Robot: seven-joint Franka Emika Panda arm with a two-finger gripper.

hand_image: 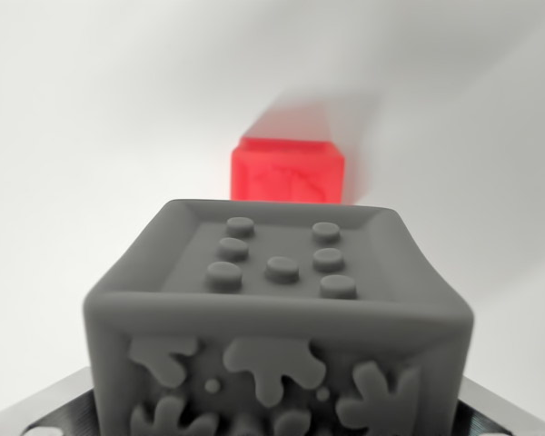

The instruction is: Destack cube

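Observation:
A grey cube [277,309] fills the lower half of the wrist view, very close to the camera. Its top face has several raised dots and its front face has blotchy relief shapes. My gripper [274,423] shows only as dark finger parts [45,409] at the bottom left and bottom right corners. They flank the grey cube tightly, shut on its sides. The contact points are hidden behind the cube. Beyond it, a red cube [288,171] rests alone on the white surface, blurred and apart from the grey one.
A plain white surface [91,136] surrounds the red cube on all sides. A soft shadow falls to the right of the red cube.

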